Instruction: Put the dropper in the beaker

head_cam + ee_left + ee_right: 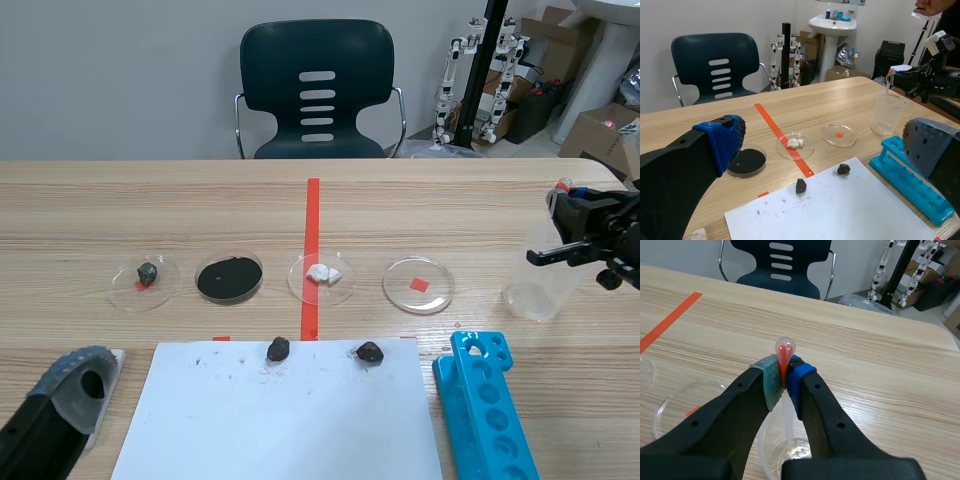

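Clear plastic dropper [785, 347] is clamped upright in the right gripper [784, 382], stem pointing straight down into the beaker [538, 295] at the right of the desk [200, 215].

**What We Cannot See Well**

Seen from the right wrist, the right tool [785, 382] squeezes the dropper [785, 347], and its pads hide the dropper's middle. Its fingers cover most of the beaker [797, 454] under them. In the scene view the dropper is too small to see well. Toward the tabletop's near left corner, the left tool [80, 375] shows only one finger. The blue rack [485, 400] and white paper [280, 420] are cut off toward the near edge. A person's hand [930, 6] is half out of the left wrist picture.
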